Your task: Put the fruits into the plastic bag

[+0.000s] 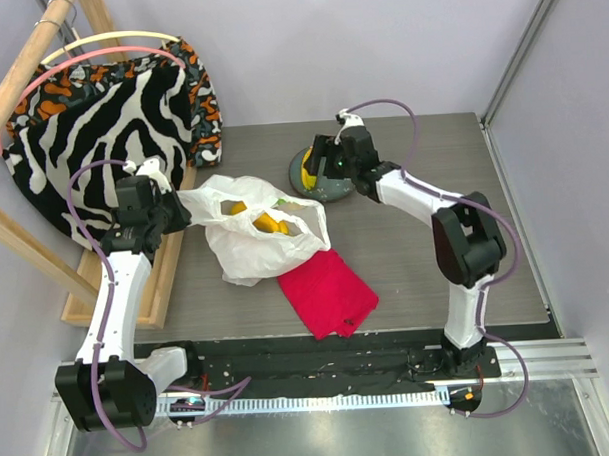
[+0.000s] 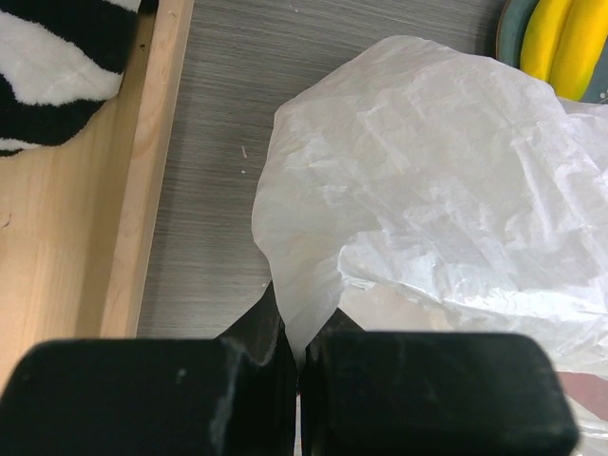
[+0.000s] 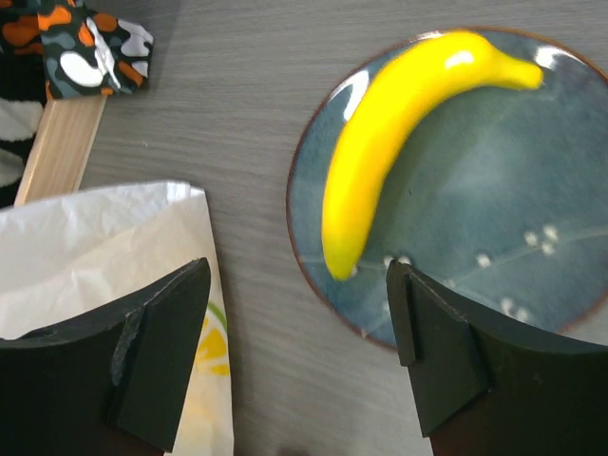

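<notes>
The white plastic bag [image 1: 255, 230] lies open on the table with yellow and orange fruits [image 1: 267, 224] inside. My left gripper [image 1: 172, 208] is shut on the bag's left edge [image 2: 296, 323] and holds it up. A yellow banana [image 3: 399, 133] lies on the dark grey-green plate [image 3: 475, 190]; its yellow [image 1: 308, 171] also shows in the top view, and its yellow curves [image 2: 560, 43] show at the left wrist view's top right. My right gripper [image 3: 299, 351] is open, well above the plate's near rim, with the banana's tip between and ahead of its fingers. The bag's printed corner [image 3: 204, 332] sits by its left finger.
A red folded cloth [image 1: 327, 292] lies in front of the bag. A wooden frame [image 1: 166, 263] with zebra-striped fabric [image 1: 110, 115] stands at the left. The table's right half is bare grey wood [image 1: 426, 264].
</notes>
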`<state>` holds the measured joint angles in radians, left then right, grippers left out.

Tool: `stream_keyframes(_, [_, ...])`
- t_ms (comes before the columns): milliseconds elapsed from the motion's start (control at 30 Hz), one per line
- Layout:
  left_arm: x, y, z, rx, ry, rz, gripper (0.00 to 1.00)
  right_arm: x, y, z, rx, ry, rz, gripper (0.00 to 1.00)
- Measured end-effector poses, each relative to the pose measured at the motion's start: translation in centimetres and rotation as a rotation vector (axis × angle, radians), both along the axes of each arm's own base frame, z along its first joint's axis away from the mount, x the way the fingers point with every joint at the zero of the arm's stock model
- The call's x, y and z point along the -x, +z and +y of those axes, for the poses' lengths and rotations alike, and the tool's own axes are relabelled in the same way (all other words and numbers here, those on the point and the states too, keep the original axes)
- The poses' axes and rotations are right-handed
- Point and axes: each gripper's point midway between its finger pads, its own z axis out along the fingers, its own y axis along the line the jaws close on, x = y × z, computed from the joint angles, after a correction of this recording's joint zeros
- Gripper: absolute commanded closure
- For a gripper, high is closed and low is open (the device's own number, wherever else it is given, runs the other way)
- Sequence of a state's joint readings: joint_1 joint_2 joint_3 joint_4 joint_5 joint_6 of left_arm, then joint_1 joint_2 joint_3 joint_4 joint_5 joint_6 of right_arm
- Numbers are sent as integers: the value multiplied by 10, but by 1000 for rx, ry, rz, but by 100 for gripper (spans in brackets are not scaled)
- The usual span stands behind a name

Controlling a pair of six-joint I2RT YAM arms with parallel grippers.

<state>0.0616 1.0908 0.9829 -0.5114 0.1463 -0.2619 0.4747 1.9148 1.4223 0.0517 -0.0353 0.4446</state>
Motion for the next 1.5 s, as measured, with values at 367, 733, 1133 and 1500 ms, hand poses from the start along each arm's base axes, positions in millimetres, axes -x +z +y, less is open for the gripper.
stream_keyframes(367, [0, 0, 0, 0, 0, 1, 100, -47, -62, 19, 49, -30, 103, 13])
stream_keyframes(733, [0, 0, 0, 0, 0, 1, 100, -48, -96, 15, 86, -64, 172, 16])
stream_keyframes(1133, [0, 0, 0, 0, -1, 1, 100, -73, -103, 26, 76, -75, 148, 66])
stream_keyframes(1500, [0, 0, 0, 1, -2, 1, 100, -59, -98, 13, 63, -73, 125, 87])
